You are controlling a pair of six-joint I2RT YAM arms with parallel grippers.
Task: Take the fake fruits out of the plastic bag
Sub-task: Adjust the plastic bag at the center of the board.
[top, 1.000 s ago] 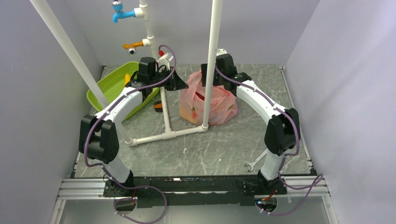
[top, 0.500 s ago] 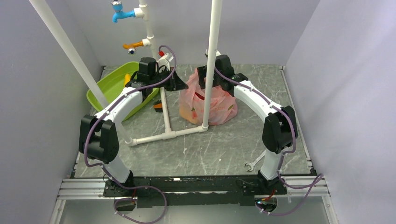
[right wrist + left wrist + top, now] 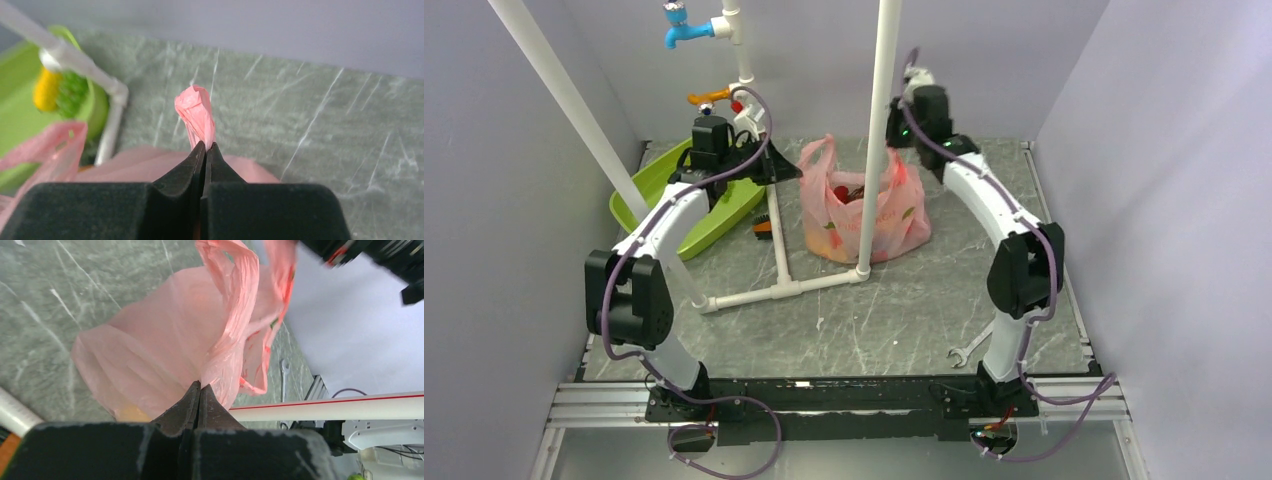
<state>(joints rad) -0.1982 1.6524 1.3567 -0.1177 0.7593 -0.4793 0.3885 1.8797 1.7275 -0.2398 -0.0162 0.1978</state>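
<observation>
Top external: I'm gripping the plastic bag [image 3: 904, 215] on the bench [image 3: 874, 320], left claw [image 3: 199, 386] and right claw [image 3: 205, 145] each clenching a handle, fake fruits [image 3: 842, 192] sitting inside, below and btwn both.

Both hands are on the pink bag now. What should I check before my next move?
1. Left hand pinched shut on the plastic bag: ok.
2. Right hand shut on a bunched handle: ok.
3. Bag mouth spread between the hands: ok, seen from above.
4. Fake fruits visible for picking: ok, red pieces show inside; some are out already.
5. A free hand for reaching in: not ok, both hold the bag.
6. Upright white pipe clear of the bag: cannot tell; it crosses the bag in the top view.
</observation>
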